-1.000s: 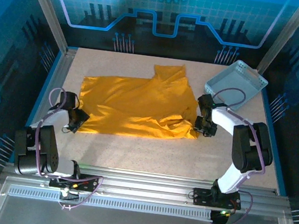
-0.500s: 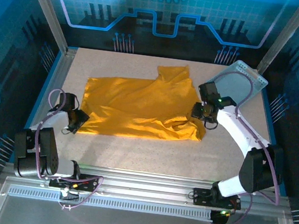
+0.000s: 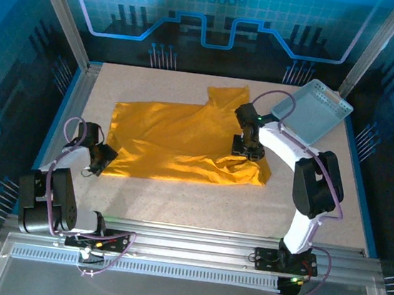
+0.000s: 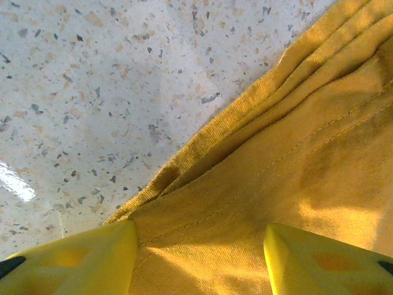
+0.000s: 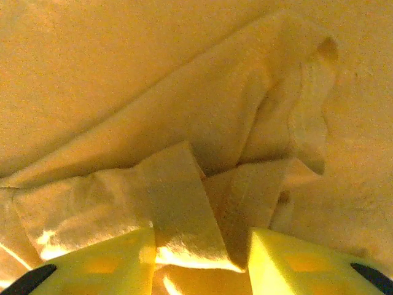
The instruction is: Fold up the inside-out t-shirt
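**A:** Overhead?
**B:** The mustard-yellow soft cloth t-shirt (image 3: 176,141) lies spread mid-frame. The left gripper (image 3: 102,156) is at its lower-left corner, the right gripper (image 3: 247,150) over its right part.
**A:** Left wrist?
**B:** Jaws apart over the hem, nothing pinched.
**A:** Right wrist?
**B:** Half-parted around a raised fold; grip unclear. I'd judge it's the first fold. Next: clamp, then carry toward frame left.

1. A pale blue-grey perforated plastic basket (image 3: 329,106) sits at the far right corner of the table, turned at an angle to the edges.
2. The table (image 3: 176,199) has a pale, speckled top. Up close it is glossy, with dark flecks (image 4: 92,74).
3. Silver metal rails (image 3: 192,244) run along the table's near edge, and slanted metal posts (image 3: 59,8) rise at the far corners.
4. A blue back wall (image 3: 221,10) carries a grid, circuit-like lines and a gear shape.
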Controlling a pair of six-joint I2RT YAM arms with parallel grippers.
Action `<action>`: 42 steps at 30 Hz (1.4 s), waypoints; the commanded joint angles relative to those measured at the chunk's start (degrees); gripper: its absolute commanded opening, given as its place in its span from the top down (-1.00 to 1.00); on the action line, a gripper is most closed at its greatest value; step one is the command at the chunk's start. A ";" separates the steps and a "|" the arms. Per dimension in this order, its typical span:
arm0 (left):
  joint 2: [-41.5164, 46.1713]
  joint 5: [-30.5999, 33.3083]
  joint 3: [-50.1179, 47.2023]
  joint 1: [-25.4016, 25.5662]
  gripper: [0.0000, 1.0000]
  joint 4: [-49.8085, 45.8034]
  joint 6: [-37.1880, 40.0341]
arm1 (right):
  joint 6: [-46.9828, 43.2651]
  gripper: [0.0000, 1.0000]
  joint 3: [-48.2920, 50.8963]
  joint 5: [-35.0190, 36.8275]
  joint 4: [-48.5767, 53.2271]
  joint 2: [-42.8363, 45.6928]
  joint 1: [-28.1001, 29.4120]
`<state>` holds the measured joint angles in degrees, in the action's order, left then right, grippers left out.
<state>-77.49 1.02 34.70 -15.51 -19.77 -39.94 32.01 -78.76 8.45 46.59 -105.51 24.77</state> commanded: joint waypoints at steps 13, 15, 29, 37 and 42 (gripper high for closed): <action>0.19 -1.20 -1.48 -0.49 -0.16 -0.71 1.01 | -9.12 1.00 -23.76 7.92 6.28 -11.62 1.96; 0.15 -1.14 -1.54 -0.53 -0.16 -0.61 1.01 | -11.42 1.00 -28.70 8.43 6.97 -14.84 1.94; -0.03 -0.66 -0.88 -0.49 -0.17 -1.58 1.44 | -19.72 0.19 -42.87 9.09 10.10 -25.02 2.79; 0.16 -0.32 -1.15 -0.49 -0.18 -1.48 1.51 | -9.18 -0.07 -17.36 2.98 4.56 -5.67 -5.01; -0.05 -0.78 -1.04 -0.49 -0.18 -1.30 1.44 | -5.30 -0.10 -7.42 -4.34 -1.04 -3.95 -10.03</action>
<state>-77.49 1.02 34.57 -15.55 -19.55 -39.90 22.39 -90.96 10.66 50.26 -108.79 16.49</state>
